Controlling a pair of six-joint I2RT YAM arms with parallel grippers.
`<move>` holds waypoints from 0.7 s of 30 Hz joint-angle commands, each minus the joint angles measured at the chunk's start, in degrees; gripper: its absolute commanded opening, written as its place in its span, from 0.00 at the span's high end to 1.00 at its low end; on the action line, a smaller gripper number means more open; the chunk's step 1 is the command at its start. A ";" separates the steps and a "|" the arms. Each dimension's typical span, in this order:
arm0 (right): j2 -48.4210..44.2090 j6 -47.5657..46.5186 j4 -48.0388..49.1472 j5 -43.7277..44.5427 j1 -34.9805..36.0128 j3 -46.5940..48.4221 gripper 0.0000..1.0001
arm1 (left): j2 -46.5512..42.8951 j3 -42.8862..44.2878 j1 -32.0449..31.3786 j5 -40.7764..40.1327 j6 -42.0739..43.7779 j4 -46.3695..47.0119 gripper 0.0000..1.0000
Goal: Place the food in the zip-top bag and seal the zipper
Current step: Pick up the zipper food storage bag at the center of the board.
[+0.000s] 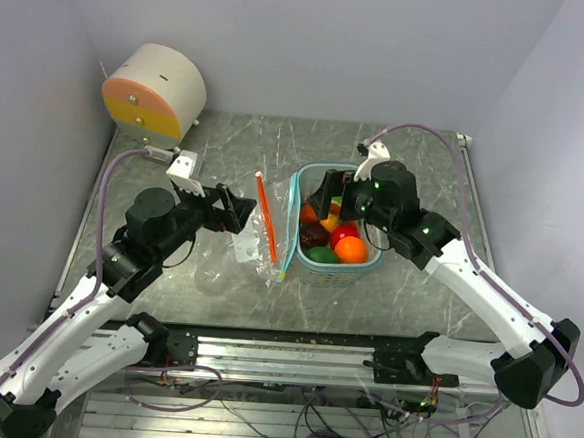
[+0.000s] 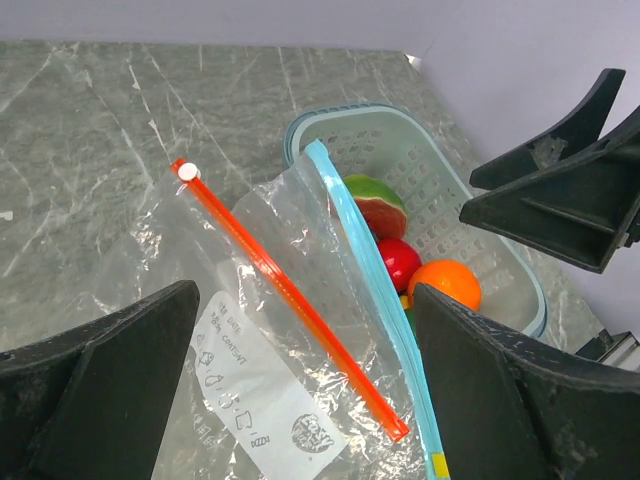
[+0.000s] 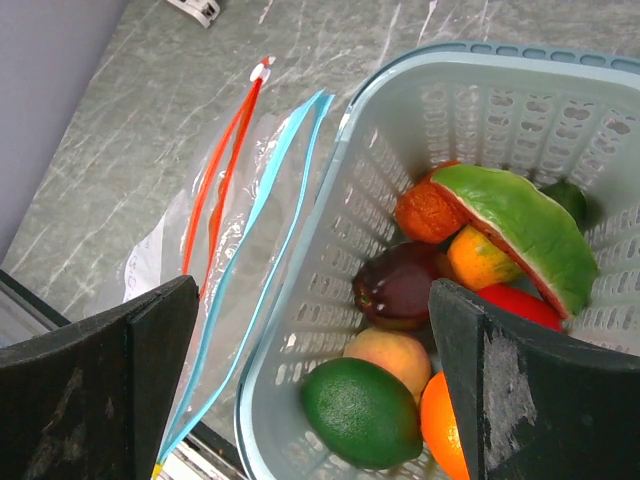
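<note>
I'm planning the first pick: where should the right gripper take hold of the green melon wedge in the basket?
Probably the melon wedge mid-length, across its narrow width, coming straight down: it lies atop the other food, and the basket walls block a sideways approach.

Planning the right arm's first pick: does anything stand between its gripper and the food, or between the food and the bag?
Nothing visible covers the food; the right gripper hangs open above the open-topped tub. The tub's wall stands between the food and the bag lying beside it, so each piece would need lifting over.
</note>
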 commanded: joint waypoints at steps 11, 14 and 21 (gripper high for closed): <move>-6.30 -1.27 9.25 0.17 0.38 -7.11 0.00 | -1.89 2.05 0.78 -0.83 1.57 -2.71 0.01; -4.18 -2.16 9.24 -1.07 0.46 -6.94 0.00 | -2.62 1.69 0.80 -1.04 1.41 -3.11 0.01; 0.09 -2.92 9.40 -1.54 0.43 -6.44 0.28 | -2.90 1.96 0.78 -0.77 1.37 -3.79 0.01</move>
